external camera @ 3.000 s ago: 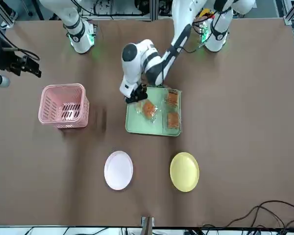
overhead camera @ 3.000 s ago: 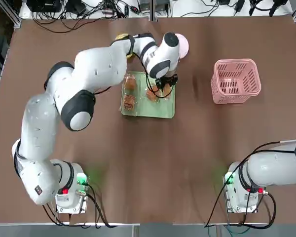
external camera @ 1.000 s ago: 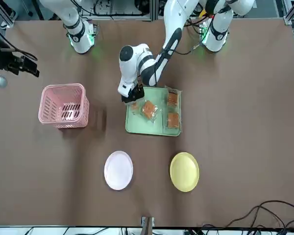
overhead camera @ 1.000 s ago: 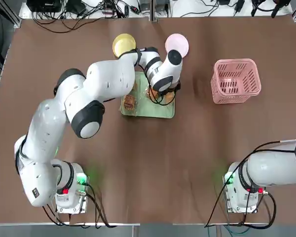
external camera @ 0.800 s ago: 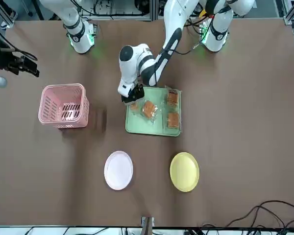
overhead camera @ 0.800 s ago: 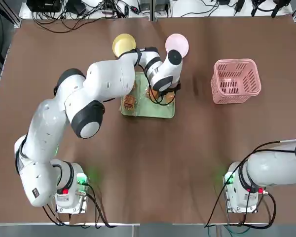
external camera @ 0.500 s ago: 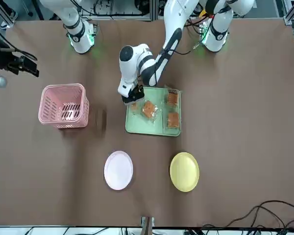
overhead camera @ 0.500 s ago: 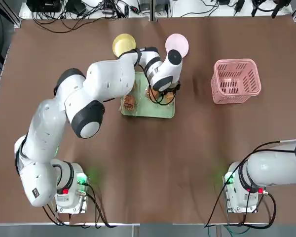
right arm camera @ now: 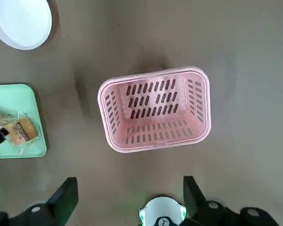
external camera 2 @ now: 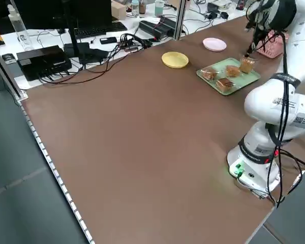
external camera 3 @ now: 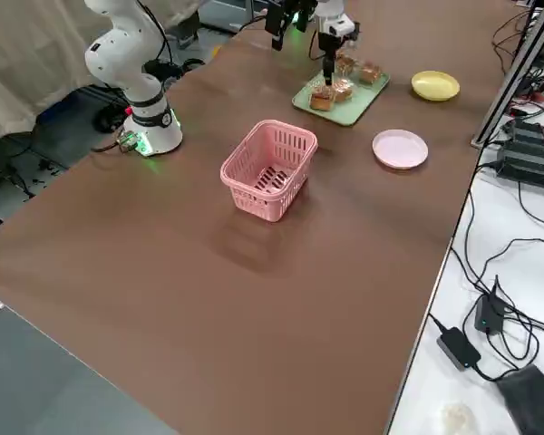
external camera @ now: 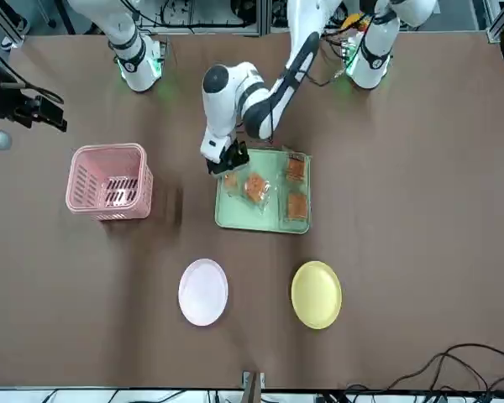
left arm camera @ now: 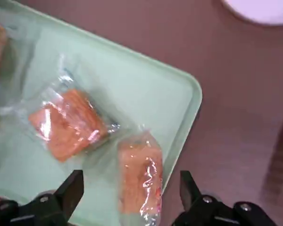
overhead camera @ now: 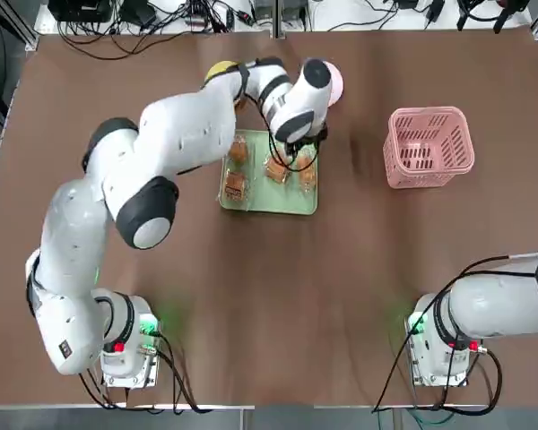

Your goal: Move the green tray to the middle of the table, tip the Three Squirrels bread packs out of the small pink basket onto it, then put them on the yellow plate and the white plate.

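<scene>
The green tray (overhead camera: 267, 199) lies mid-table with several Three Squirrels bread packs on it. One pack (overhead camera: 307, 175) sits by the tray's right edge, another (overhead camera: 276, 168) beside it, and two more (overhead camera: 236, 184) on the tray's left half. My left gripper (overhead camera: 298, 149) hovers open just above the right-edge pack (left arm camera: 139, 176), its fingers (left arm camera: 71, 190) wide apart and touching nothing. The small pink basket (overhead camera: 429, 146) stands upright to the right. The yellow plate (external camera: 316, 294) and white plate (external camera: 203, 290) lie beyond the tray. My right gripper (right arm camera: 129, 188) is open, high above the basket (right arm camera: 154, 109).
The left arm (overhead camera: 188, 134) stretches across the table's left half and partly covers both plates in the top view. Cables and equipment (overhead camera: 161, 18) lie past the far edge. Bare brown tabletop (overhead camera: 287, 296) spreads between the tray and the arm bases.
The left gripper has lifted off the tray's right edge and shifted slightly toward the plates, uncovering the right-edge pack. The right arm has not moved.
</scene>
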You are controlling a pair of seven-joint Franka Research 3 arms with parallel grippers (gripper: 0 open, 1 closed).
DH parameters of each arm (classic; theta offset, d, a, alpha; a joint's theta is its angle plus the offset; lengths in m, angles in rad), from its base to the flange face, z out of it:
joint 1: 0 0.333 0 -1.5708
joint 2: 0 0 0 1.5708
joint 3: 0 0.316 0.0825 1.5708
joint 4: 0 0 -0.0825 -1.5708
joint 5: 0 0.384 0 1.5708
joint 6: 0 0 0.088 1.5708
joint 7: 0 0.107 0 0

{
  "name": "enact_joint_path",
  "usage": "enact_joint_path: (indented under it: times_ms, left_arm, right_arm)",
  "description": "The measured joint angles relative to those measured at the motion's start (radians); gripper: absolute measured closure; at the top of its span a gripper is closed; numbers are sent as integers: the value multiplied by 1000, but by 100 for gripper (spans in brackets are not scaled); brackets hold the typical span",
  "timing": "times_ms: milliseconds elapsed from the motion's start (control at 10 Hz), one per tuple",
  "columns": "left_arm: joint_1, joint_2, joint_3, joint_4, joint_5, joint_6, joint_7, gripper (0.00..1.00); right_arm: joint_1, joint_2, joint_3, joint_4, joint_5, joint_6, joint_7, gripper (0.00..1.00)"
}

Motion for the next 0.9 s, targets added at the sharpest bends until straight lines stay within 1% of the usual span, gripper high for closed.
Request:
enact_joint_path:
  times_ms: [100, 200, 400, 600, 700, 800, 900]
  left_arm:
    - [11, -27, 3, 0, 0, -52, 41, 10]
    - [27, -37, 3, -3, 0, -85, 101, 9]
    - [54, -35, 4, -30, 0, -96, 232, 10]
    - [68, -30, 6, -72, 1, -99, 356, 6]
    - [70, -27, 6, -87, 17, -95, 373, 0]
    - [68, -24, 5, -103, 52, -63, 374, 0]
    - [64, -22, 4, -132, 88, 5, 373, 0]
  right_arm:
    - [0, 0, 0, 0, 0, 0, 0, 1]
    - [0, 0, 0, 0, 0, 0, 0, 1]
    - [0, 0, 0, 0, 0, 0, 0, 1]
    - [0, 0, 0, 0, 0, 0, 0, 1]
    - [0, 0, 0, 0, 0, 0, 0, 1]
    - [0, 0, 0, 0, 0, 0, 0, 1]
    - [0, 0, 0, 0, 1, 0, 0, 1]
